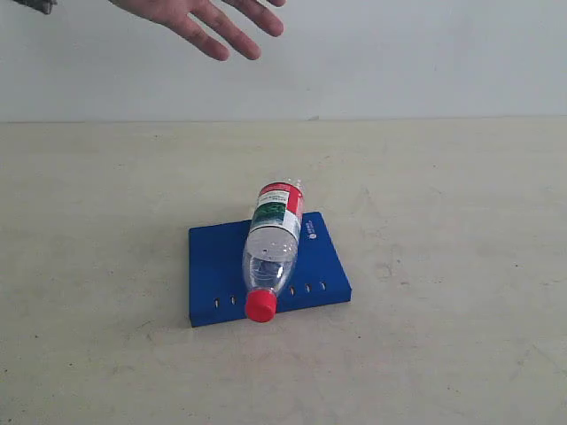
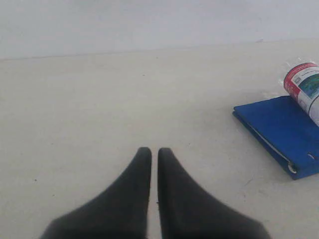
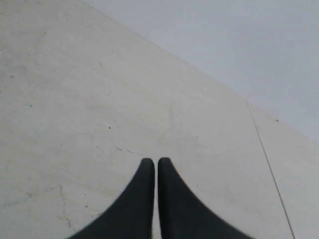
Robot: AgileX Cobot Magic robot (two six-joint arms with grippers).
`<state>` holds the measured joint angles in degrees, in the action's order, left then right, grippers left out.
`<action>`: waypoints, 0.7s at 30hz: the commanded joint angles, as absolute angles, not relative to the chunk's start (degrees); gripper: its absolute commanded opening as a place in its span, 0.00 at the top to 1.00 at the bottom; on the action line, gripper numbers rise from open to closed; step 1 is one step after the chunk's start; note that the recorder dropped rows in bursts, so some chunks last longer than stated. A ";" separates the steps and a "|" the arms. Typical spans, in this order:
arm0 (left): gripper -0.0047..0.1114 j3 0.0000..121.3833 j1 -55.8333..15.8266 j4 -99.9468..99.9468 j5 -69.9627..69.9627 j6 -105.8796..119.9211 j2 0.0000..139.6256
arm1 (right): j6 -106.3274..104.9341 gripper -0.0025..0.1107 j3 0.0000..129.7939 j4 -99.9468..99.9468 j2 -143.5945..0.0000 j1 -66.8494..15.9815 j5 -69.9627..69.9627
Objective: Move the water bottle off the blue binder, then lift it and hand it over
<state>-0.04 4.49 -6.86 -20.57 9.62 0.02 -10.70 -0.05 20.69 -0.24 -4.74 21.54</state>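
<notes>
The water bottle lies on its side across the blue binder, red cap toward the near edge and overhanging it. In the left wrist view the bottle's labelled base and a corner of the binder show at the frame's side, well apart from my left gripper, which is shut with nothing in it. My right gripper is shut over bare table, with neither object in its view. Neither gripper shows in the exterior view.
A person's open hand reaches in above the far side of the table, at the upper left of the exterior view. The pale table surface spreads on all sides of the binder. A seam runs across the table in the right wrist view.
</notes>
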 commanded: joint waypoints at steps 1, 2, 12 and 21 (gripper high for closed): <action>0.92 0.00 4.08 -6.60 -20.41 9.96 0.00 | -4.97 0.98 0.00 17.07 0.00 -4.54 12.90; 0.92 0.00 4.08 -6.60 -20.41 9.96 0.00 | -1.12 0.98 0.00 13.93 0.00 -4.54 8.78; 0.92 0.00 4.08 -6.60 -20.41 9.96 0.00 | 11.22 0.98 0.00 6.07 0.00 -4.54 -28.63; 0.92 0.00 4.08 -6.60 -20.41 9.96 0.00 | 12.51 0.98 0.00 5.97 0.00 -4.54 -51.62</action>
<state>-0.04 4.49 -6.86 -20.57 9.62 0.02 12.17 -0.05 6.07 -0.12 -4.74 -45.32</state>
